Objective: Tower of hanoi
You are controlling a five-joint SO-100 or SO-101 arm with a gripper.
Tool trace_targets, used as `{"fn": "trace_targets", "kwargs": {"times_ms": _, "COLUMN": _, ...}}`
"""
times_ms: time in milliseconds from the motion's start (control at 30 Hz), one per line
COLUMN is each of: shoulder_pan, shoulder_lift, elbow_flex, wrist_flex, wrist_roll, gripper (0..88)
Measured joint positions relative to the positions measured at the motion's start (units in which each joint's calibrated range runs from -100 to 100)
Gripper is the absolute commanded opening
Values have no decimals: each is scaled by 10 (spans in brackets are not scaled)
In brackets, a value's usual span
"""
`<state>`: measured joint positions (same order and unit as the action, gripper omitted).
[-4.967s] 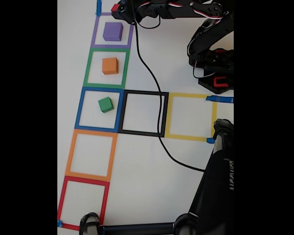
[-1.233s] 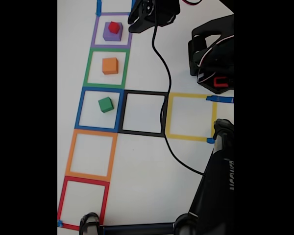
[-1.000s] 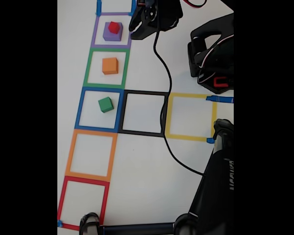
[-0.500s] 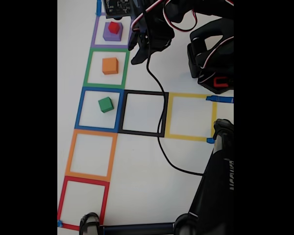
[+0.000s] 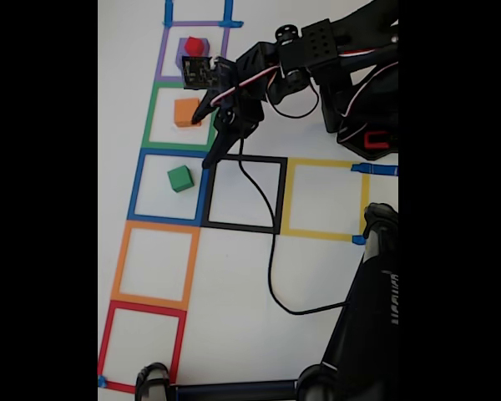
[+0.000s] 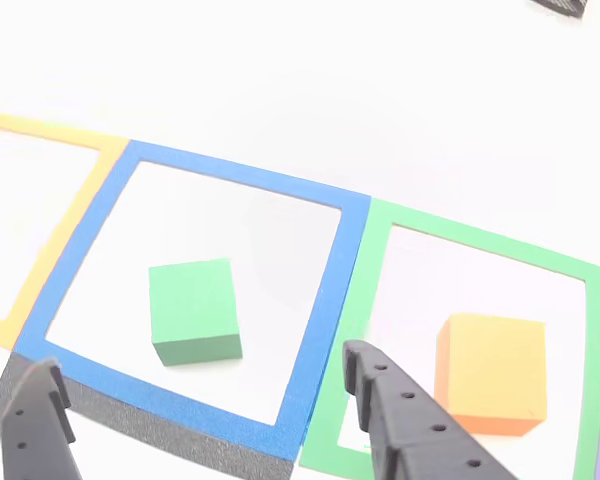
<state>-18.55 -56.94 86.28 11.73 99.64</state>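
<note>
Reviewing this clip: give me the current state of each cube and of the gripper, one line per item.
red cube: stacked on top of the purple cube, inside the purple tape square.
purple cube: flat on the table, carrying the red cube, partly hidden by the arm.
orange cube: alone in the green tape square, not gripped.
green cube: alone in the blue tape square, not gripped.
gripper: open, empty, above the blue and green squares.

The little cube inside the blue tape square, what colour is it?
Green. The small plain green cube shows best in the other view, lying inside the blue tape square outline.
</note>
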Motion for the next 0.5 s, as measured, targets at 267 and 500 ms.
{"fn": "trace_targets", "kwargs": {"times_ms": 267, "shoulder_pan": -22, "shoulder_lift": 123, "elbow_flex": 115, "wrist_flex": -351, "wrist_roll": 0, "gripper": 352}}
{"fn": "trace_targets", "kwargs": {"times_ms": 500, "shoulder_pan": -26, "shoulder_lift": 247, "elbow_flex": 124, "wrist_flex": -509, "wrist_roll": 0, "gripper": 353}}
